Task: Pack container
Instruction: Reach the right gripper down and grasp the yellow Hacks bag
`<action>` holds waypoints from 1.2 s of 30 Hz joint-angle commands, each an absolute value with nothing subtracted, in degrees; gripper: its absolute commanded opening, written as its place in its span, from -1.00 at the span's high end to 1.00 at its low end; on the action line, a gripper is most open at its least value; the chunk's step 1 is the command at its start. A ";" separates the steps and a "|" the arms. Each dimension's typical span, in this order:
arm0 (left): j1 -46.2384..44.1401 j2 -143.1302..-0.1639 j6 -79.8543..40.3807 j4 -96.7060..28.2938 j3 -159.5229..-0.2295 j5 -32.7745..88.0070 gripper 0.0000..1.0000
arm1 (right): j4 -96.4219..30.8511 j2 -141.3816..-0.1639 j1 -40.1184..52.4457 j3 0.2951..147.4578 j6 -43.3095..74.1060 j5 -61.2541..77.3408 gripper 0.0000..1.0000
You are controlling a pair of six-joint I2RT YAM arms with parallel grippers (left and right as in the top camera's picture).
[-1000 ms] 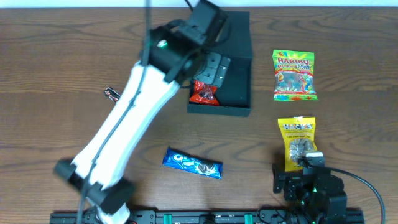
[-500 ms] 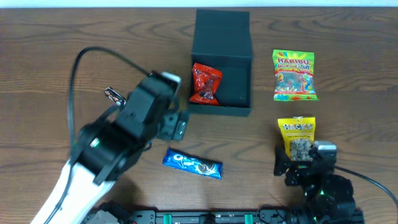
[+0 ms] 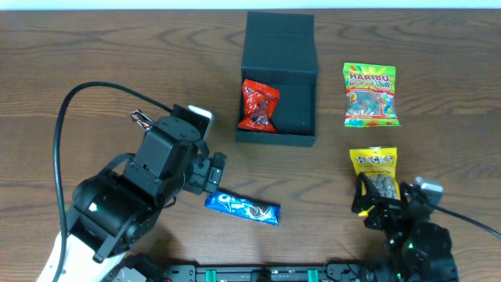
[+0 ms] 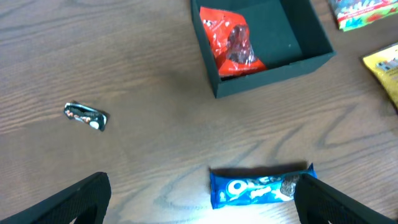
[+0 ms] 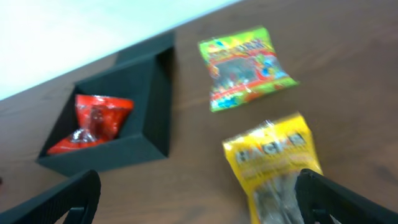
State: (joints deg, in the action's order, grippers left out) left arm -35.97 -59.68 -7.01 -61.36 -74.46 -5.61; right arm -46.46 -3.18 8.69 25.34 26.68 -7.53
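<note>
Pulled back from the box (image 3: pixel 279 39) toward the front edge, the left gripper (image 4: pixel 203 185) is held spread; the right gripper (image 5: pixel 199 190) is likewise spread.

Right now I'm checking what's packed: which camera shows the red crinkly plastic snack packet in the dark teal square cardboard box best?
The left wrist view: the red snack packet appears large and sharp, lying inside the dark teal box. Overhead shows it whole but small; the right wrist view shows it blurred and at a slant.
</note>
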 commanded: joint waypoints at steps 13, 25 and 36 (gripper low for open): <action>-35.92 -59.51 -6.20 -62.81 -74.22 -6.59 -0.90 | -64.10 -50.24 8.21 49.21 28.40 -13.50 -0.99; -35.92 -59.57 -6.50 -62.46 -68.75 -6.33 -0.91 | -57.47 -54.85 3.66 50.81 15.14 -2.44 -0.99; -35.92 -59.44 -7.73 -61.58 -67.35 -5.93 -0.90 | -61.56 -65.98 -11.09 50.81 10.17 -5.76 -0.99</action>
